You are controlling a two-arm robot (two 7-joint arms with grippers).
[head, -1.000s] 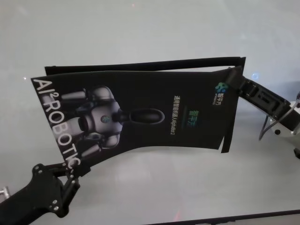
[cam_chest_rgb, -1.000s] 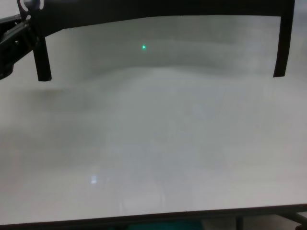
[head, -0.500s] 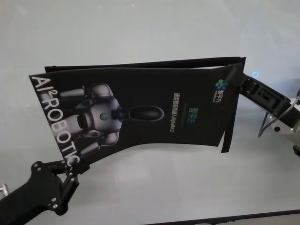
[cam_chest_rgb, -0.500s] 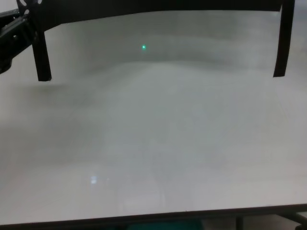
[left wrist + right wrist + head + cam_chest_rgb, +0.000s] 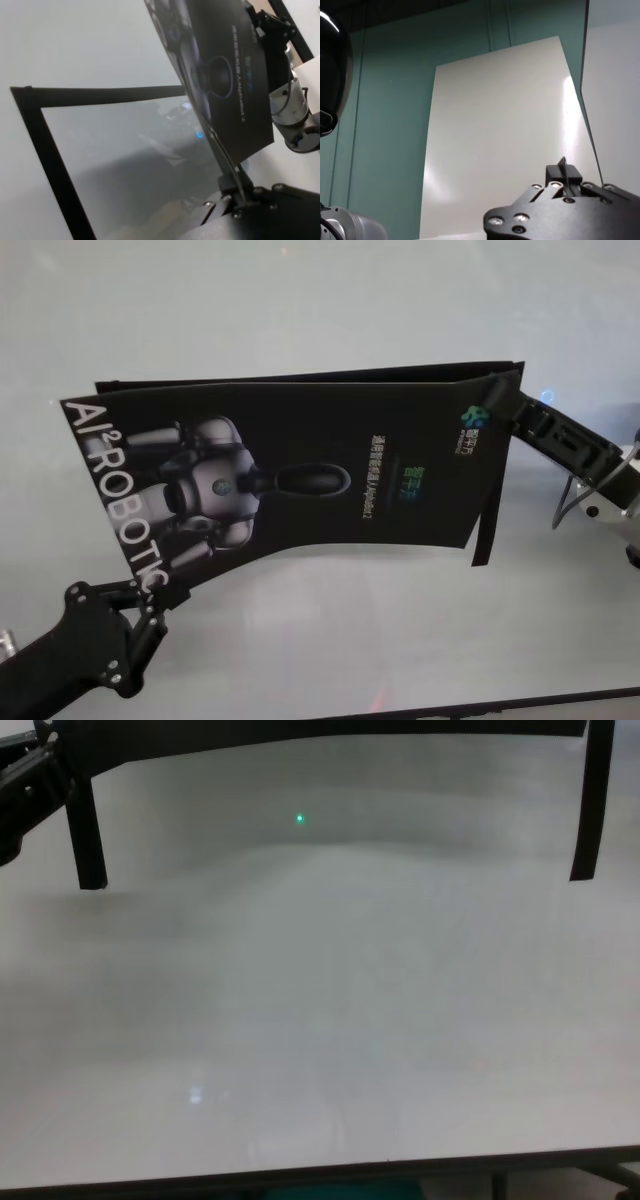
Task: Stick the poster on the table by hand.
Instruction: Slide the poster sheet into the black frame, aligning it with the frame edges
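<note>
The poster (image 5: 300, 475) hangs in the air above the tabletop (image 5: 330, 310), stretched between the two claws, its printed face turned up toward the head camera. It sags in the middle, so its near edge curves upward between the held corners. A grey-white robot picture sits toward its left end, with the white letters "AI²ROBOTIC" running along that end's edge.

The left claw (image 5: 150, 608) grips the poster's near-left corner, its fingers pinched tight on the sheet just beside the last white letters. In the left wrist view the same claw (image 5: 235, 192) clamps the sheet's thin edge.

The right claw (image 5: 497, 400) holds the poster's far-right corner, closed on it beside a small blue-green logo (image 5: 473, 418).

Narrow black strips form a frame on the tabletop: one strip shows past the poster's right end, and in the chest view a left strip (image 5: 85, 835) and a right strip (image 5: 588, 805) lie flat on the tabletop. A dark shadow lies on the tabletop under the poster.
</note>
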